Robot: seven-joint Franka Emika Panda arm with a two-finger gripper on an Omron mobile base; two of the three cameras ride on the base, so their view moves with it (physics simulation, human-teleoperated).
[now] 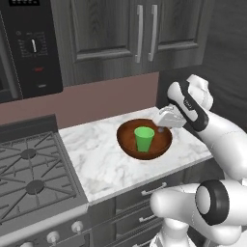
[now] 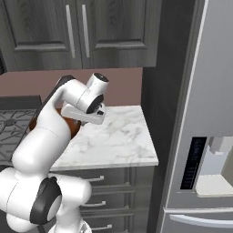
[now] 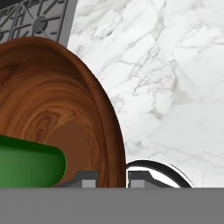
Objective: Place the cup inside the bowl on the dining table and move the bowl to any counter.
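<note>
The dark reddish-brown wooden bowl [image 1: 128, 141] sits at the right part of the marble counter [image 1: 96, 166], with the green cup [image 1: 144, 139] standing upright inside it. My gripper [image 1: 162, 126] is shut on the bowl's right rim. In the hand view the fingertips [image 3: 89, 179] straddle the rim of the bowl [image 3: 52, 105], one inside and one outside, and the cup [image 3: 28, 164] lies at the lower left. Whether the bowl rests on the marble or hangs just above it I cannot tell. A sliver of the bowl [image 2: 72, 128] shows behind my arm. The dining table is out of view.
A black gas stove [image 1: 29, 169] borders the counter on the left. Dark wall cabinets [image 1: 120, 29] hang above and a wall oven [image 1: 29, 48] stands at upper left. A steel fridge [image 2: 205, 136] and a dark panel flank the counter's right end [image 2: 136, 136].
</note>
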